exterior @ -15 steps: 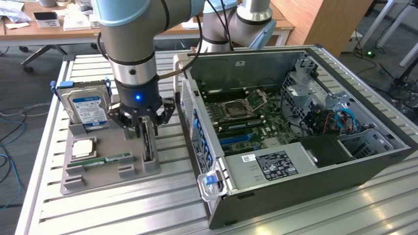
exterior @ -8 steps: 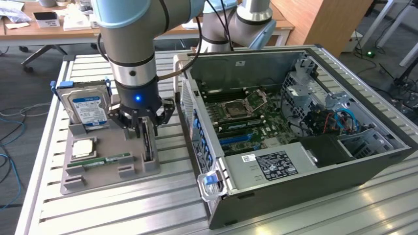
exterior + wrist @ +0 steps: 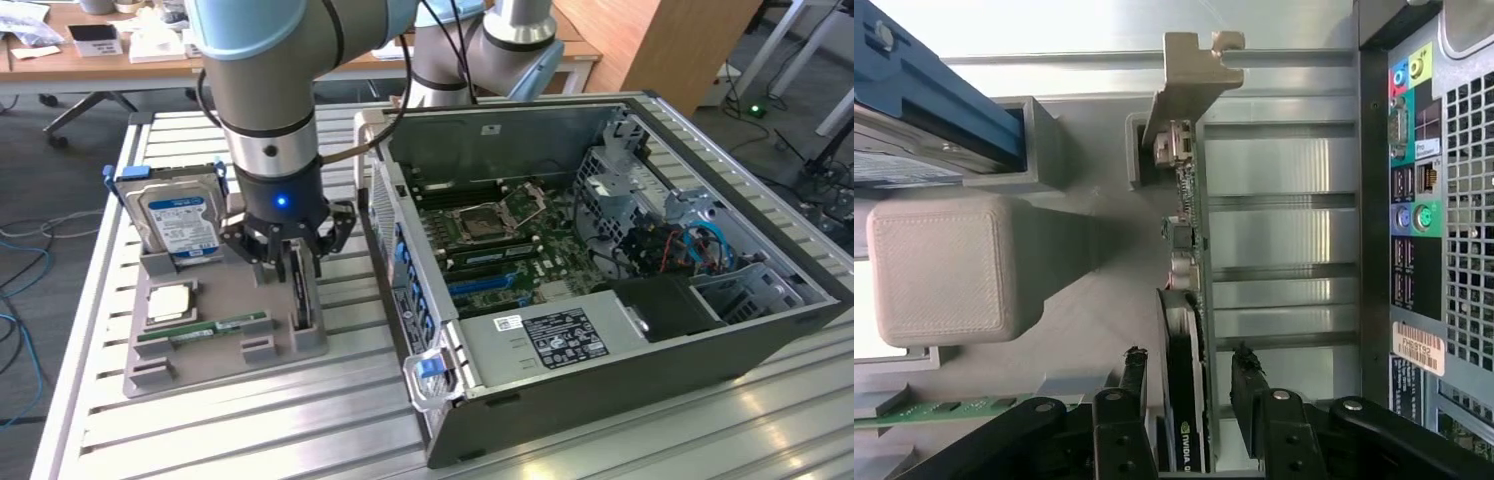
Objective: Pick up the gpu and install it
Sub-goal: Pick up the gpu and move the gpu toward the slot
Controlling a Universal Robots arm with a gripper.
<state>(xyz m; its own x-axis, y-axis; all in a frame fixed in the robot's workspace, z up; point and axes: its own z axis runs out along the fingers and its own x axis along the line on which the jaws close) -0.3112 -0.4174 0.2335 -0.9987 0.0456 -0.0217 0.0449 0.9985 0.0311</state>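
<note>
The gpu (image 3: 304, 300) stands on its long edge in a slot of the grey holder tray (image 3: 160, 370), just beside the open computer case (image 3: 601, 330). In the wrist view the gpu (image 3: 1182, 300) shows its green board edge, its black shroud and its silver end bracket (image 3: 1189, 75). My gripper (image 3: 296, 265) is lowered over the card from above. Seen from the wrist, the gripper (image 3: 1189, 362) straddles the card with one black finger (image 3: 1134, 372) on each side. A small gap shows between each finger and the card, so the gripper is open.
On the same tray stand a silver hard drive with a blue label (image 3: 180, 225), a square processor (image 3: 171, 302) and a green RAM stick (image 3: 214, 327). The case's motherboard (image 3: 501, 240) lies exposed. Its rear port panel (image 3: 1414, 200) is close to the card. The table (image 3: 267, 430) is slatted metal.
</note>
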